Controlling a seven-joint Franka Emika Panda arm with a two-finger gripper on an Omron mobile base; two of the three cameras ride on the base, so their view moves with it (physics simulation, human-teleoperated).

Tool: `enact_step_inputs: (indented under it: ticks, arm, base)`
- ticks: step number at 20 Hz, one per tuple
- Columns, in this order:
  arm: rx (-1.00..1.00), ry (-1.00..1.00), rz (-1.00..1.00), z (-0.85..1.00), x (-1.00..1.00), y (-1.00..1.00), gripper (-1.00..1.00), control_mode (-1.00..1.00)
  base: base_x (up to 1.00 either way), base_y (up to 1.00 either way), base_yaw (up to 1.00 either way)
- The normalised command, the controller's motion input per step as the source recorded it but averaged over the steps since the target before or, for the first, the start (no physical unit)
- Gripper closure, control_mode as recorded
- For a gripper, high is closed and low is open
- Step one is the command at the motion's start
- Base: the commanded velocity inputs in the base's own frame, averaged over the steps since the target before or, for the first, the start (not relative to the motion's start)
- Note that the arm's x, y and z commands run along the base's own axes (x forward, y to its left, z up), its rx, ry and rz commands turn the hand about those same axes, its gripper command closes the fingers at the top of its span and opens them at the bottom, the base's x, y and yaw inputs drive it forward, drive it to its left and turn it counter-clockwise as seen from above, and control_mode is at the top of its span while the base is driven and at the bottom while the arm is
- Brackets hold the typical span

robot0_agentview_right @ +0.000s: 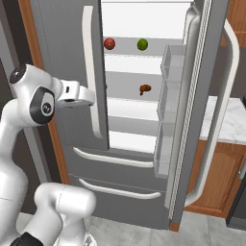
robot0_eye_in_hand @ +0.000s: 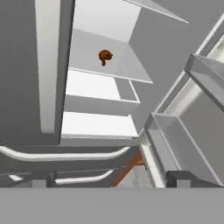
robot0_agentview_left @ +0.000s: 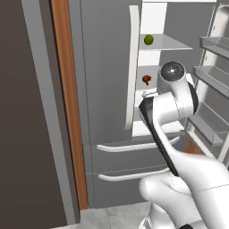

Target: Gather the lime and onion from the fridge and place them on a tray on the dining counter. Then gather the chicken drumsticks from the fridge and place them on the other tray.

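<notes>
We face the fridge (robot0_agentview_right: 72, 72) with its right door swung open. The onion (robot0_agentview_right: 109, 43) and lime (robot0_agentview_right: 142, 44) sit apart on an upper shelf, a chicken drumstick (robot0_agentview_right: 144, 89) one shelf below. Our tool (robot0_eye_in_hand: 111, 179) is released, holding nothing.

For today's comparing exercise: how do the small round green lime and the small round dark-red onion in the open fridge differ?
The small round green lime is bright green; the small round dark-red onion is red. The lime sits nearer the open door, the onion nearer the closed one. Both are similar-sized balls on one shelf.
</notes>
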Motion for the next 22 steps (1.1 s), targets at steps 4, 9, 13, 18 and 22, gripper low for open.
enact_step_inputs:
  ticks: [4, 9, 13, 18, 22]
  arm:
    - [0.22, 0.00, 0.28, 0.27, 0.54, 0.55, -1.00, -1.00]
    - [0.16, 0.00, 0.10, 0.28, 0.35, 0.22, -1.00, -1.00]
    - [0.07, 0.00, -0.04, 0.13, 0.34, 0.00, -1.00, -1.00]
    - [0.05, 0.00, -0.05, 0.06, 0.49, 0.00, -1.00, -1.00]
    - [0.02, 0.00, -0.02, 0.00, 0.45, 0.01, -1.00, -1.00]
  base:
    - [0.00, 0.00, 0.00]
    - [0.00, 0.00, 0.00]
    - [0.00, 0.00, 0.00]
    - [0.00, 0.00, 0.00]
    - [0.00, 0.00, 0.00]
